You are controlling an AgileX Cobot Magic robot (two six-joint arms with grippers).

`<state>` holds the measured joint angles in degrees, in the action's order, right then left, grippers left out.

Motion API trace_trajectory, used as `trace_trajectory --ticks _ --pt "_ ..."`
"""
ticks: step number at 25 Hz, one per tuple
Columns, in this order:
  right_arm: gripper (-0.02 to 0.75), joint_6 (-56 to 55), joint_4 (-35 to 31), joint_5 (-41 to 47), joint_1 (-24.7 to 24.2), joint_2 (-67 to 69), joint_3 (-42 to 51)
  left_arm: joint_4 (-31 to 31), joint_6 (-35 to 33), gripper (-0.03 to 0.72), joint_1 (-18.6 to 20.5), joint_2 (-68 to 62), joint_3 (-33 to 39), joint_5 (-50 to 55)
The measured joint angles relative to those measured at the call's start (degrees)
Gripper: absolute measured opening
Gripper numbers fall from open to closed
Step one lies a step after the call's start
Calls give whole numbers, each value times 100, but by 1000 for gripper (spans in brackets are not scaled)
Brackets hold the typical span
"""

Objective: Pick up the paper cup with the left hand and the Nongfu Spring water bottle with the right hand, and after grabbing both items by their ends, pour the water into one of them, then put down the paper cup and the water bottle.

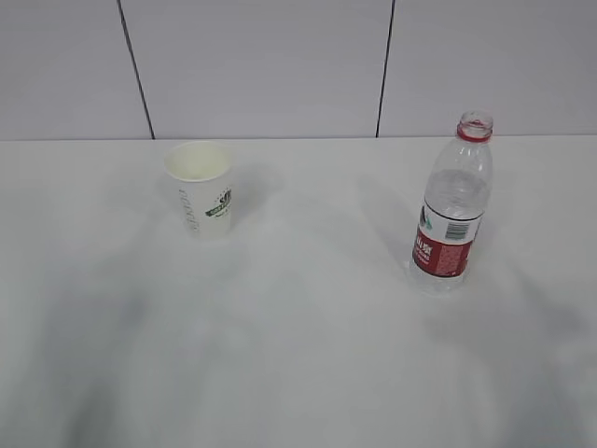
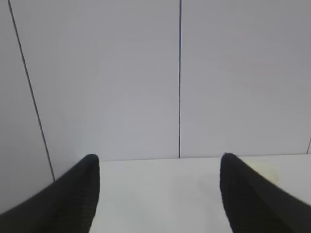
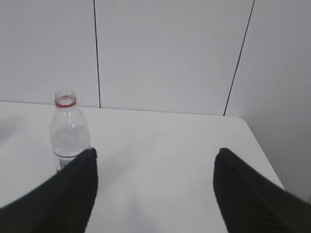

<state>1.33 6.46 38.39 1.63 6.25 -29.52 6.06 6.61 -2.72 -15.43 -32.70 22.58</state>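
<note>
Fingers of the left hand (image 2: pixel 158 194) stand wide apart with nothing between them, and only bare table (image 2: pixel 160 194) shows in the gap. A pale sliver of what may be the paper cup's rim peeks past the right finger, at about three o'clock of the gap. So the cup is off the gripper's line; a straight advance would likely clip it with that finger and tip it, since an empty cup is light and top-open.

Over on the other side, the right hand (image 3: pixel 155 191) is equally spread and empty. The Nongfu Spring water bottle (image 3: pixel 70 131) stands at about ten o'clock of its gap, partly hidden behind the left finger. Same risk: going forward without shifting toward the bottle could shove the uncapped bottle over and spill the water.

From the exterior view neither arm is visible. The paper cup (image 1: pixel 202 187) stands upright at ten o'clock on the table, and the bottle stands upright at two o'clock, well apart from it. A hard squeeze on the ribbed plastic could also push water out of the open neck; a crushing grip on the cup would deform it before pouring.
</note>
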Motion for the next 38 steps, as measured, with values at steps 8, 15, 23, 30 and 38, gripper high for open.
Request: trace_trajectory --ticks 8,15,23,30,38 --pt "559 10 0 -922 0 597 0 9 0 569 0 -444 0 -789" --pt "554 10 0 -1560 0 1045 0 9 0 569 0 -882 0 -1156" --pt "554 10 0 -2495 0 1397 0 9 0 569 0 -1341 0 -1590" --pt "554 10 0 -2861 0 1718 0 44 0 568 0 -1763 0 -2062" --pt "554 10 0 -3072 -61 2234 0 66 0 568 0 -2362 0 -2626"
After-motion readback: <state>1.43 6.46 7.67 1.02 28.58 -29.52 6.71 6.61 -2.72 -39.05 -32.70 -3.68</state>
